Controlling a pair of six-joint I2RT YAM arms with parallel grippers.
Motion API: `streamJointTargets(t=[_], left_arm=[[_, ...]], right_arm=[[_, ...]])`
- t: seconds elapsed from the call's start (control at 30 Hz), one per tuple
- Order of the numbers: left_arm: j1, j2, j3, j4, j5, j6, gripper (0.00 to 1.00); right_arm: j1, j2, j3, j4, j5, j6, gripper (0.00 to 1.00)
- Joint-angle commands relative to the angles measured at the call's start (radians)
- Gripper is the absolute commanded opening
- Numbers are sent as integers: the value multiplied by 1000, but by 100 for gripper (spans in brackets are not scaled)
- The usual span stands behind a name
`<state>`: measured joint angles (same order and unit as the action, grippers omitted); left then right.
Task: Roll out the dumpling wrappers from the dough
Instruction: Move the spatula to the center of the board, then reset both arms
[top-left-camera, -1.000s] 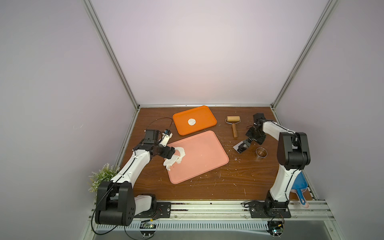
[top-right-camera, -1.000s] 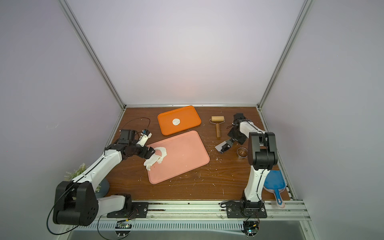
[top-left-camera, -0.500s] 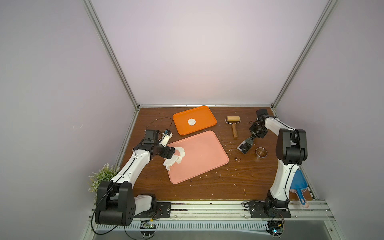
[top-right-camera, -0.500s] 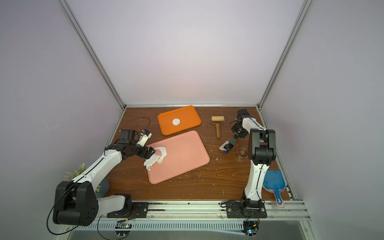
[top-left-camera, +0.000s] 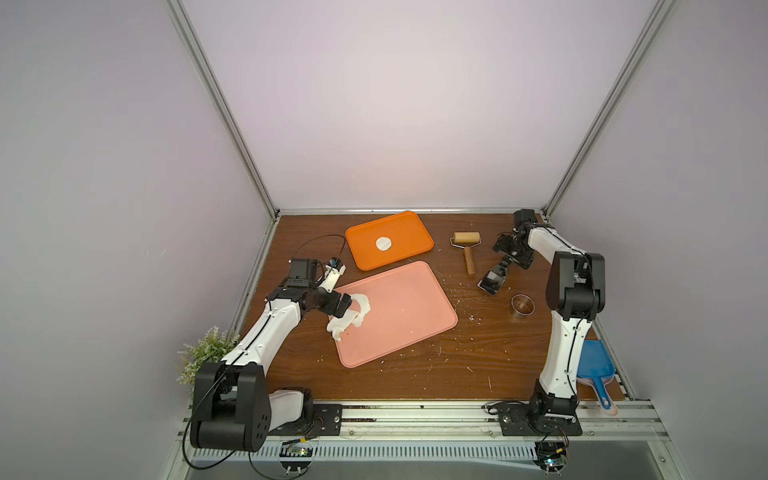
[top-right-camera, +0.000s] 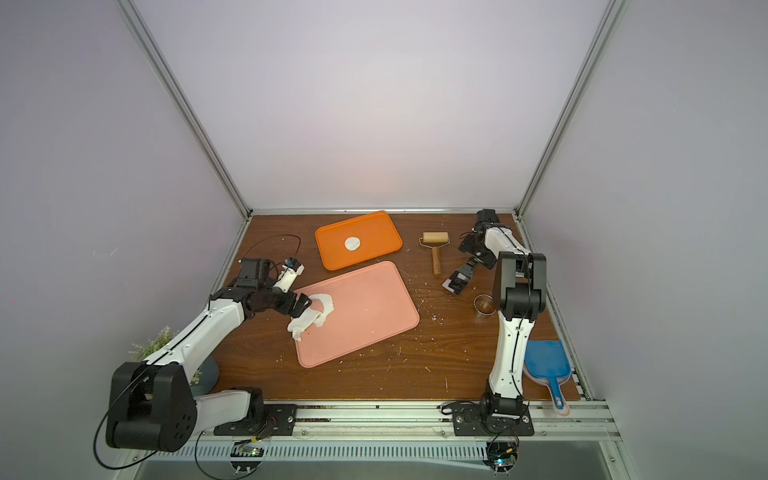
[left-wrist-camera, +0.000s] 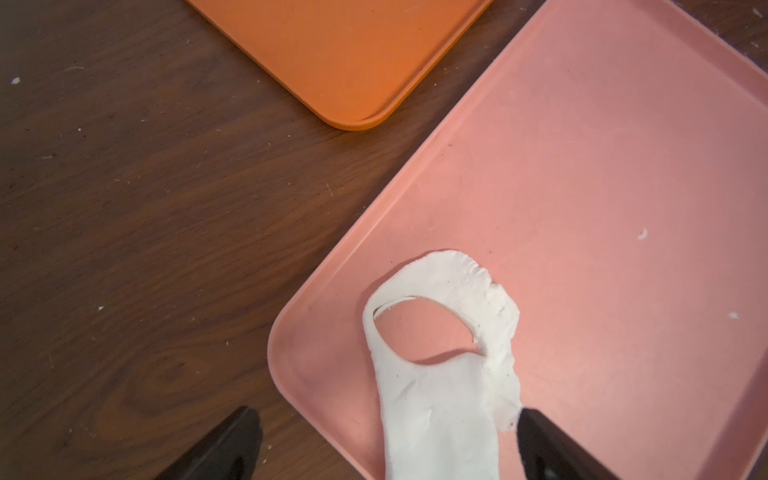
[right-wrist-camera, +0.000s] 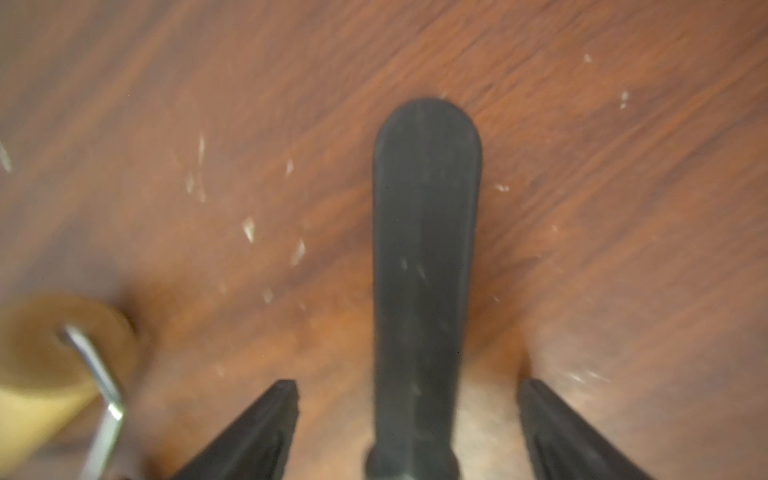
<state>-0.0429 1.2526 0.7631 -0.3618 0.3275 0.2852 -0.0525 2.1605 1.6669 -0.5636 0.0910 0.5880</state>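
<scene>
The single dumpling wrapper (top-left-camera: 383, 243) lay flat in the middle of the orange tray (top-left-camera: 409, 230) at the back of the worktop (top-left-camera: 415, 374), as both top views showed. Just in front of it, the pink tray (top-left-camera: 419, 316) carried a ragged dough sheet (left-wrist-camera: 436, 399) with a round hole through it, at the corner nearest the left arm. The left tool (left-wrist-camera: 386, 411) stood over that corner with its jaws spread wide. The dough ran beneath them, well clear of both fingertips, so nothing was clamped. The right tool (right-wrist-camera: 409, 386) was also wide open, astride the black handle of a scraper (top-left-camera: 492, 282) without touching it. A wooden roller (top-left-camera: 466, 245) lay between the orange tray and the scraper. A metal ring cutter (top-left-camera: 523, 304) stood near the scraper's blade.
</scene>
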Motion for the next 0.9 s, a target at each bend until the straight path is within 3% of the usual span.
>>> streamJointTargets(t=[0.0,0.23,0.4,0.6,0.7,0.87], left_arm=[[10,-43,-51,138,-8,0,100],[-7,-93,-232,575,-138,-85,100],[-12,-91,-384,910,-185,-111,100],[-12,4,-428,1102,-218,-154,100],[-12,77,-486,1281,-240,-160,100],[5,161,-518,1468,-302,-242,100]], right_arm=[[13,-160,-64,4,-2,-18,99],[116,-518,-360,199,60,-81,99],[276,-763,-701,518,225,-183,99],[300,-1014,-1055,890,132,-233,99],[301,-1120,-1148,984,48,-270,99],[300,-1182,-1178,1011,41,-288,99]])
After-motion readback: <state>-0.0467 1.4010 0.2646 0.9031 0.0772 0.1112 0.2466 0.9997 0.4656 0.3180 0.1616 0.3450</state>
